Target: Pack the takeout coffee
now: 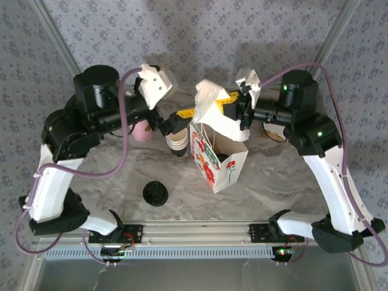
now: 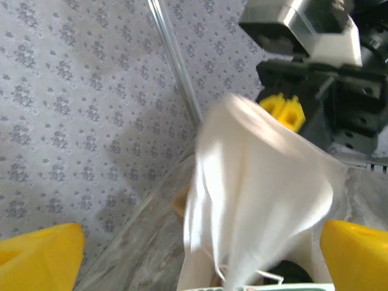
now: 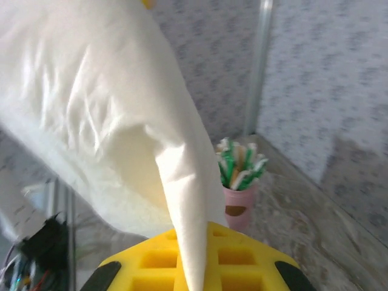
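Two robot arms meet over a printed paper bag (image 1: 213, 167) at the centre of the table (image 1: 279, 188), working at its mouth.

We see the right end effector (image 1: 225, 110) pressed together on a white napkin (image 1: 212, 106), holding it up at 12 o'clock. The left end effector (image 1: 177, 120) stands spread wide just beside it, at 9 o'clock, holding nothing. The takeout coffee (image 1: 222, 159) seems to sit inside the bag (we make out just a dark, lid-like shape). We judge the packing nearly done. Next, the left end effector must close on the napkin too.

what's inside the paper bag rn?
A dark shape shows low in the paper bag, maybe a lid. The white napkin held by the right gripper covers the far part.
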Available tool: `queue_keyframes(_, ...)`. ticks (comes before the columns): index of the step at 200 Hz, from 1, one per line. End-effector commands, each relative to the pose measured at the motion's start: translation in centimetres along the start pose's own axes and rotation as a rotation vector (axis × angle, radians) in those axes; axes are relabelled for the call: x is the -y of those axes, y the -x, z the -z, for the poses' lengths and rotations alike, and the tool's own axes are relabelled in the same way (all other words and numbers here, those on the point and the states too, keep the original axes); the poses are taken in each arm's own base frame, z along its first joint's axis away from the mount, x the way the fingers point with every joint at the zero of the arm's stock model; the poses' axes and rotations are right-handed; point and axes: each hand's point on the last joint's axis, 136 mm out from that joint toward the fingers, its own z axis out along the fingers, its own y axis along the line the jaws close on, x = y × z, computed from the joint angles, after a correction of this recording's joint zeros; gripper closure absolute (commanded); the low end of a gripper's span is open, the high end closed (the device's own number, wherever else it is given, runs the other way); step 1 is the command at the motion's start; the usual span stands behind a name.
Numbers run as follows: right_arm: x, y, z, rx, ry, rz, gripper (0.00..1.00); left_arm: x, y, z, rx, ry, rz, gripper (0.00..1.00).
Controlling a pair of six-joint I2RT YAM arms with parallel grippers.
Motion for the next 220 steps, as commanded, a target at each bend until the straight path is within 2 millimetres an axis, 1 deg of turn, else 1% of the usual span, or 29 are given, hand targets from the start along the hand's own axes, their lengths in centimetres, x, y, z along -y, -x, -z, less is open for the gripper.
queue_keyframes(1,3.7,2.8,0.8,0.165,-0.214,-0.113,1.0,0.4,0.3,0.5,0.046,-0.031,0.035,0.0)
queue_keyframes(14,3.6,3.4,0.8,0.225,-0.199,-0.166,1.0,0.8,-0.5,-0.5,0.027,-0.047,0.043,0.0)
queue_keyframes(26,3.2,3.8,0.7,0.26,-0.181,-0.197,1.0,0.6,-1.0,-1.5,0.027,-0.041,0.055,0.0)
queue_keyframes(44,2.4,4.2,0.7,0.281,-0.148,-0.207,1.0,0.3,-0.9,-3.0,0.059,-0.031,0.084,0.0)
queue_keyframes(55,1.7,4.4,0.8,0.283,-0.115,-0.207,1.0,0.1,-0.5,-3.6,0.086,-0.029,0.097,0.0)
queue_keyframes(61,1.4,4.6,0.9,0.283,-0.097,-0.209,1.0,0.1,-0.8,-4.0,0.08,-0.028,0.103,0.0)
queue_keyframes(63,1.2,4.6,0.9,0.283,-0.087,-0.208,1.0,-0.1,-0.3,-4.1,0.101,-0.023,0.103,0.0)
queue_keyframes(67,0.8,4.7,0.9,0.281,-0.07,-0.206,1.0,-0.2,0.0,-4.2,0.112,-0.018,0.105,0.0)
queue_keyframes(89,-1.0,5.0,1.4,0.266,0.014,-0.197,1.0,-1.3,0.1,-4.8,0.121,0.019,0.103,0.0)
queue_keyframes(104,-2.1,4.8,1.8,0.247,0.065,-0.196,1.0,-2.2,0.2,-4.7,0.131,0.043,0.112,0.0)
queue_keyframes(124,-3.6,4.4,2.1,0.222,0.142,-0.201,1.0,-2.6,0.5,-4.4,0.155,0.014,0.128,0.0)
queue_keyframes(136,-4.4,4.3,2.4,0.211,0.192,-0.214,1.0,-2.4,0.7,-4.2,0.168,-0.04,0.135,0.0)
queue_keyframes(148,-5.2,4.4,2.8,0.202,0.236,-0.221,1.0,-1.6,1.0,-3.7,0.184,-0.126,0.138,0.0)
queue_keyframes(173,-5.8,5.1,3.5,0.204,0.285,-0.226,1.0,1.3,1.6,-3.0,0.186,-0.341,0.15,0.0)
queue_keyframes(180,-5.8,5.2,3.6,0.2,0.291,-0.232,1.0,2.0,1.2,-3.0,0.168,-0.385,0.171,0.0)
queue_keyframes(189,-5.8,5.2,3.6,0.191,0.302,-0.239,1.0,2.4,1.1,-3.0,0.165,-0.417,0.196,0.0)
queue_keyframes(192,-5.9,5.2,3.7,0.188,0.306,-0.242,1.0,2.4,1.5,-3.0,0.187,-0.422,0.191,0.0)
queue_keyframes(196,-5.9,5.2,3.6,0.185,0.312,-0.247,1.0,2.6,1.6,-2.9,0.192,-0.432,0.194,0.0)
queue_keyframes(220,-6.0,5.3,3.6,0.175,0.341,-0.266,1.0,3.2,1.9,-3.1,0.191,-0.489,0.209,0.0)
